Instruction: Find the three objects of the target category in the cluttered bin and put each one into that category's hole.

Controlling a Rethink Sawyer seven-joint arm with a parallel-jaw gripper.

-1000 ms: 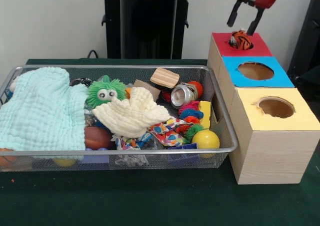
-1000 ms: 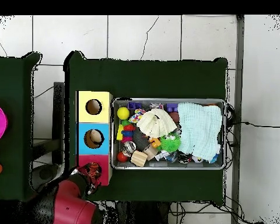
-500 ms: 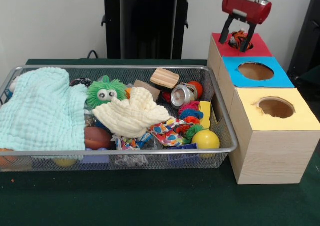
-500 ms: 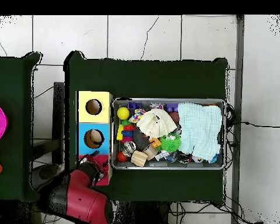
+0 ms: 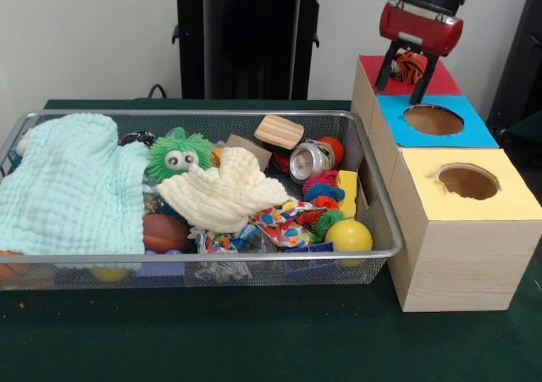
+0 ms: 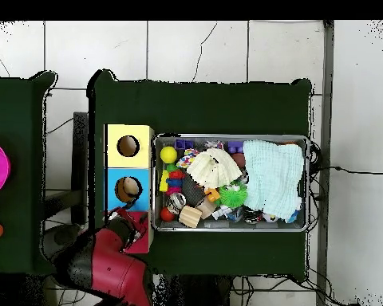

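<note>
At the upper right of the front view my gripper point(image 5: 405, 71) stands with its fingers spread wide and empty over the red box point(image 5: 440, 79), and the orange-and-black striped toy point(image 5: 412, 65) sits between them at the mouth of the red hole, so I judge the best move is a straight lift clear, checking the toy has dropped through before I head for the bin point(image 5: 373, 197). The overhead view hides that hole under my arm point(image 6: 107, 263) at lower left, but it shows something pale inside the blue box's hole point(image 6: 129, 189).
</note>
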